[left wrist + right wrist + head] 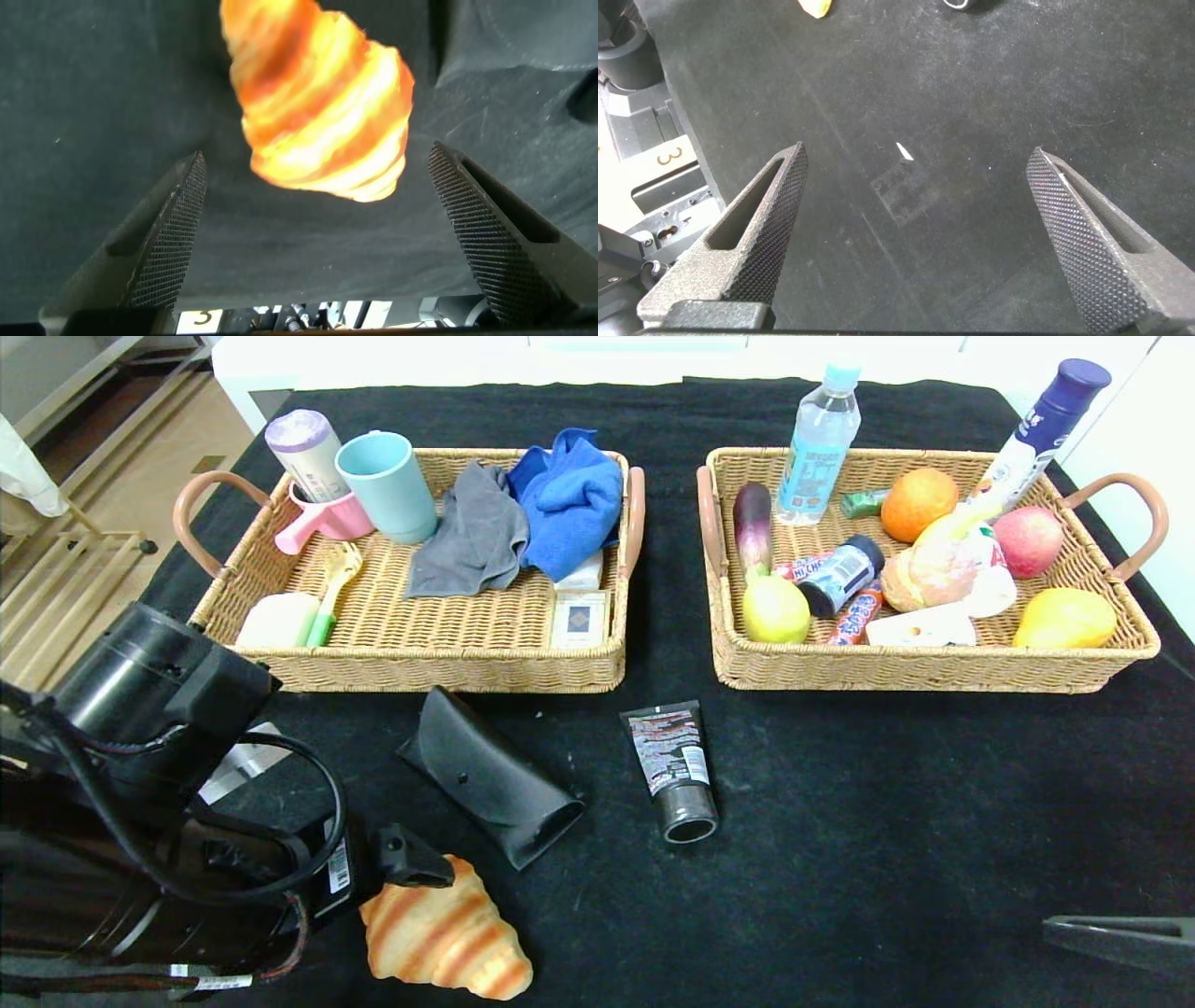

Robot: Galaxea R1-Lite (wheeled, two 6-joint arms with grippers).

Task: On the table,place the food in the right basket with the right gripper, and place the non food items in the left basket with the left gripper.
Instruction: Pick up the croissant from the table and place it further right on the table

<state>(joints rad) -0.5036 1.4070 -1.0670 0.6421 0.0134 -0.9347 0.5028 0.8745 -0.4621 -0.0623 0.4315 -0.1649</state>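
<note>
I am holding the left pincer (318, 247) wide and empty at the bench's (887, 821) seven o'clock corner, its fingers straddling the croissant (443, 933) without touching it. That is food, so closing here risks sending it to the wrong basket. The glasses case (490, 775) is lying just beyond at one o'clock, the tube (674, 767) farther right; both are waiting for the left basket (411, 663). The right pincer (915, 252) is idling wide at five o'clock over bare cloth, and reaching across for the croissant risks an arm collision.
</note>
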